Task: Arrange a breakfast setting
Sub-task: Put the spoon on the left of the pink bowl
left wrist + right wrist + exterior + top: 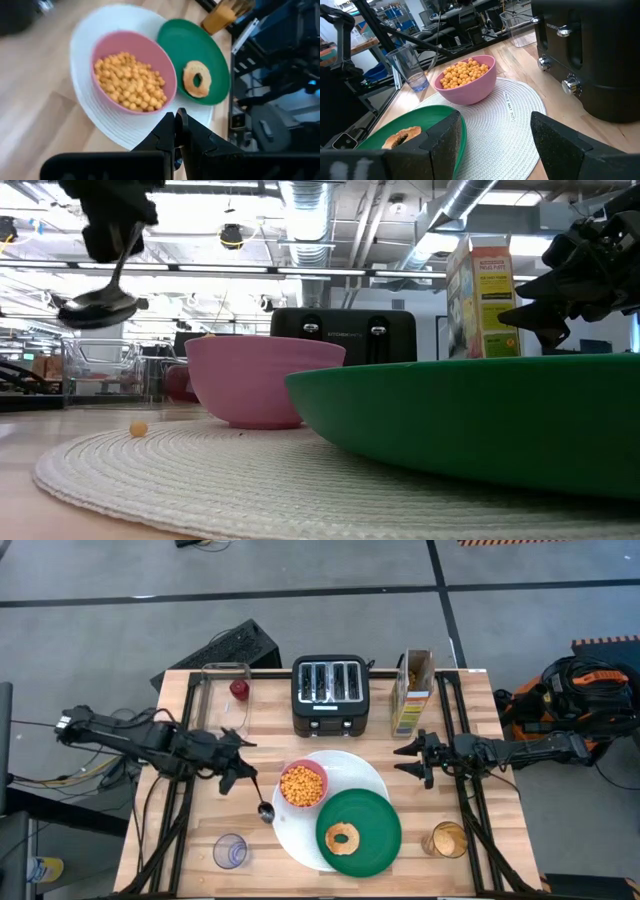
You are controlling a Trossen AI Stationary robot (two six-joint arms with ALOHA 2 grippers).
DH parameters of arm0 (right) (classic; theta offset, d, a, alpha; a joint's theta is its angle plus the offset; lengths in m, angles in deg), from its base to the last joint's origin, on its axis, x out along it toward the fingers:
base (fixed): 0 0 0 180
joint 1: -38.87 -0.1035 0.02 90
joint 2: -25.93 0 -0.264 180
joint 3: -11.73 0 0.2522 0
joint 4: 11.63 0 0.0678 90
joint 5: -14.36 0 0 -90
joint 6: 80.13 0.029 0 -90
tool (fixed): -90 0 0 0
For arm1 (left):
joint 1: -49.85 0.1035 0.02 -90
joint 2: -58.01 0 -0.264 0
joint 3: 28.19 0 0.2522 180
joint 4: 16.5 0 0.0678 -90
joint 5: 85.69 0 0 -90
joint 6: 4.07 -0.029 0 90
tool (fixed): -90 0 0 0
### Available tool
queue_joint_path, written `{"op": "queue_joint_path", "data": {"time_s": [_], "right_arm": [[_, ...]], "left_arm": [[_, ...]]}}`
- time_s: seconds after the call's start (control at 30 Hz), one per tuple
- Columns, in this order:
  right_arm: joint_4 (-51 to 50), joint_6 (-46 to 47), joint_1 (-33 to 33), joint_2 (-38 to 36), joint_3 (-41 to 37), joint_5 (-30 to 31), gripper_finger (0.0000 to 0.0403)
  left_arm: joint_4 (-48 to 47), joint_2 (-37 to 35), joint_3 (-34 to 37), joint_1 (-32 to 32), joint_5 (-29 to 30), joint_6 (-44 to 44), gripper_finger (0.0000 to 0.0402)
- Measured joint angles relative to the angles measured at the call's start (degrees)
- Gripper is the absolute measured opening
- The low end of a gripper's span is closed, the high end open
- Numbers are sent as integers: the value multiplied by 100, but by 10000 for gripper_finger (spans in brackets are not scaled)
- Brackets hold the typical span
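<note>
Spoon placement pending.
Left pincer (236,777), clamped shut on the metal spoon (262,804), is hanging it handle-up just left of the pink bowl (303,785); right pincer (412,759) is waiting half-open, empty.

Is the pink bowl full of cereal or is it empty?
Full. The pink bowl holds orange cereal heaped nearly to its rim in both wrist views. It stands upright on the white placemat.

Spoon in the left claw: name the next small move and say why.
Probably lower it to the table beside the white placemat. The left claw is shut on the spoon, whose head hangs in the air left of the pink bowl of cereal; the bare wood below looks free.
</note>
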Motion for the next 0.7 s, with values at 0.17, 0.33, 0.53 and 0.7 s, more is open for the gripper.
{"op": "queue_joint_path", "data": {"time_s": [0.17, 0.33, 0.53, 0.7], "right_arm": [[0, 0, -1, 0, 0, 0, 260], [0, 0, -2, -1, -1, 0, 260], [0, 0, 0, 1, -1, 0, 260], [0, 0, -1, 0, 0, 0, 260]], "left_arm": [[1094, 39, 719, 256, -756, 357, 4], [1256, 46, 1218, 418, -1048, 751, 4], [1670, 44, 1597, 546, -1100, 926, 4], [2014, 44, 1957, 672, -1334, 1086, 4]]}}
